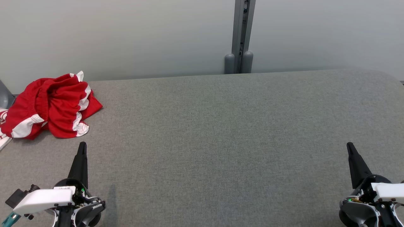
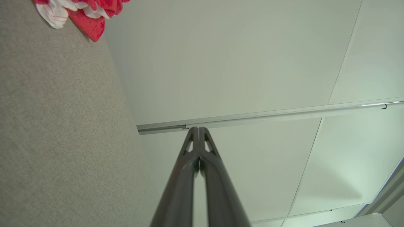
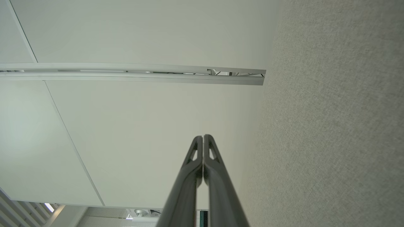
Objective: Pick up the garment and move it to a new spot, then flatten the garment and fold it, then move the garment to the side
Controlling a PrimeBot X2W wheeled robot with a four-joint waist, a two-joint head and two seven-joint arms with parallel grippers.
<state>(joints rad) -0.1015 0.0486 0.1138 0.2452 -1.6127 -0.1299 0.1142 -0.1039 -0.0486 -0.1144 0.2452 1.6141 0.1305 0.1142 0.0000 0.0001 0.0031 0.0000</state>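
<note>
The garment is a crumpled red piece with white stripes, lying at the far left of the grey fabric table. A corner of the garment reaches into the top left of the left wrist view. My left gripper sits at the lower left, shut and holding nothing, its tips a short way in front of the garment. In its own view the left gripper has its fingertips pressed together. My right gripper rests at the lower right, far from the garment, shut and holding nothing; the right gripper points at the wall.
A pale wall panel stands behind the table, with a grey vertical post at its middle. A grey object and a bit of striped cloth lie at the left edge. The table's far right corner is rounded.
</note>
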